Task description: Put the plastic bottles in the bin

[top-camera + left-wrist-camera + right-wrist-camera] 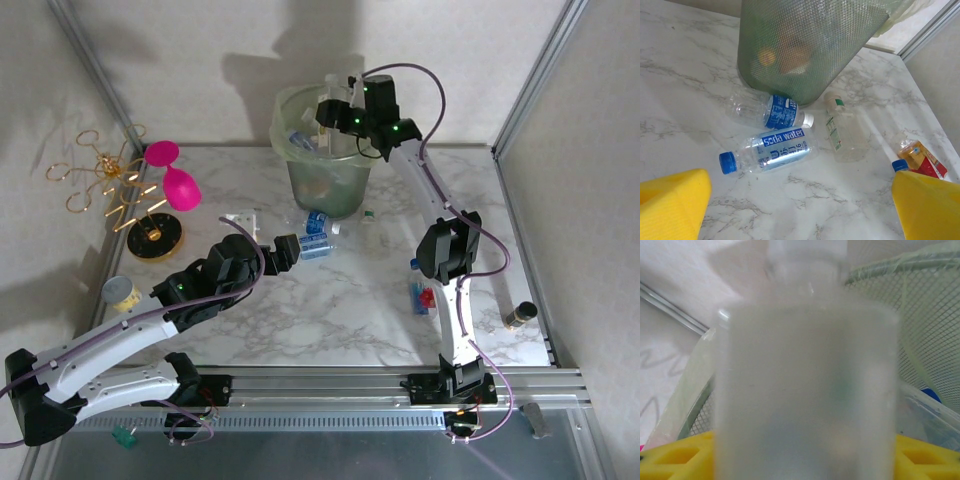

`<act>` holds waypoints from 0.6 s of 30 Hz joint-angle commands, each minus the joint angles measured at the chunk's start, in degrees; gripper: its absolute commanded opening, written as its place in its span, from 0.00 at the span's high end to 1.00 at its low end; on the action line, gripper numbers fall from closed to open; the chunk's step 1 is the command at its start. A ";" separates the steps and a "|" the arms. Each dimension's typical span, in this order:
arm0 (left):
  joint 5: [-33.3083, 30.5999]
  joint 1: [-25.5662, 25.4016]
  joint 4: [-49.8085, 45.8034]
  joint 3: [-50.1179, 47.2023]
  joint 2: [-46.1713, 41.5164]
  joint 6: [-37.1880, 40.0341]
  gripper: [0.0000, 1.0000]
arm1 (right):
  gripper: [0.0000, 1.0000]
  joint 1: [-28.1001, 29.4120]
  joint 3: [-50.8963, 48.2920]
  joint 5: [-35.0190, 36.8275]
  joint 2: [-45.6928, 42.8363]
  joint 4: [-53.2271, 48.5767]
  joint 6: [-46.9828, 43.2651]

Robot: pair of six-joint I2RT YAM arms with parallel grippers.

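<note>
Beside the bin (805, 50), a "soda water" bottle (772, 150) lies before the parted left end effector (800, 210) (right end effector (805, 455): grip unclear).

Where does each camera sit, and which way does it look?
Top: above and behind, looking down on the table; left arm and right arm show.
Left wrist: on the left arm, looking across at bottles lying by the bin; yellow fingers at the corners.
Right wrist: on the right arm over the bin, close on a clear bottle between yellow fingers.
Shared: top and left wrist both see bin and lying bottles.
</note>
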 commanded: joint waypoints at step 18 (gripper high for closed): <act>-1.39 1.27 -2.20 4.95 -2.53 3.61 0.07 | 0.50 -1.11 -5.41 2.67 -11.38 0.82 -3.85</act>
